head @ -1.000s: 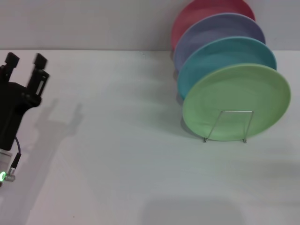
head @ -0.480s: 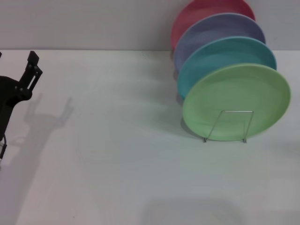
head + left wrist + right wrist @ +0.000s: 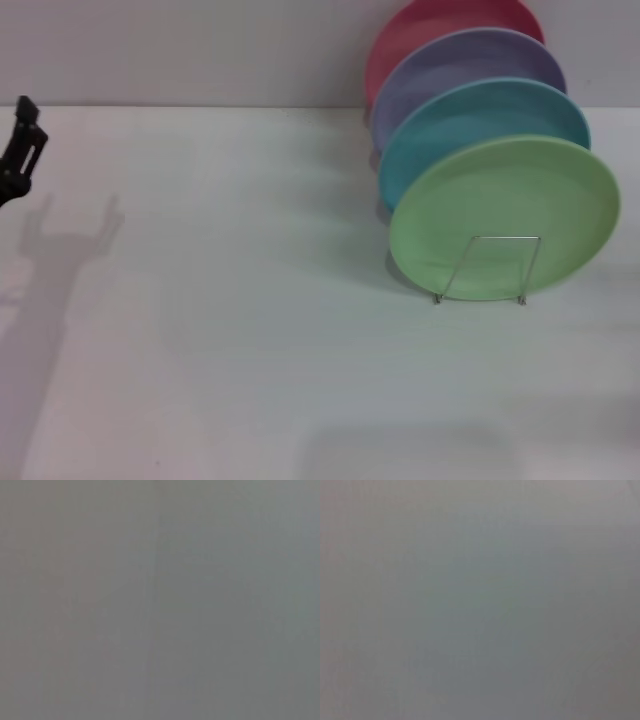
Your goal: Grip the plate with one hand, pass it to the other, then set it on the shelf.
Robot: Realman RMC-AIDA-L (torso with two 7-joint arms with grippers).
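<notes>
Well apart: plate [image 3: 505, 215], left tool [image 3: 20, 150].

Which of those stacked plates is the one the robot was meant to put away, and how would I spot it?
Look to the right side of the white table, where four plates stand on edge in a wire rack. The light green plate is the frontmost, nearest the camera. Behind it stand a turquoise plate, a lavender plate and a pink plate.

Plate [image 3: 505, 215]: plain light green, no pattern. Behind it: turquoise-blue plate [image 3: 470, 120], lavender plate [image 3: 455, 65], pink-red plate [image 3: 430, 25]. Shelf [image 3: 482, 268]: silver wire. Table [image 3: 250, 300]: plain white. Left end effector [image 3: 20, 150]: black. Both wrist views: uniform grey.
</notes>
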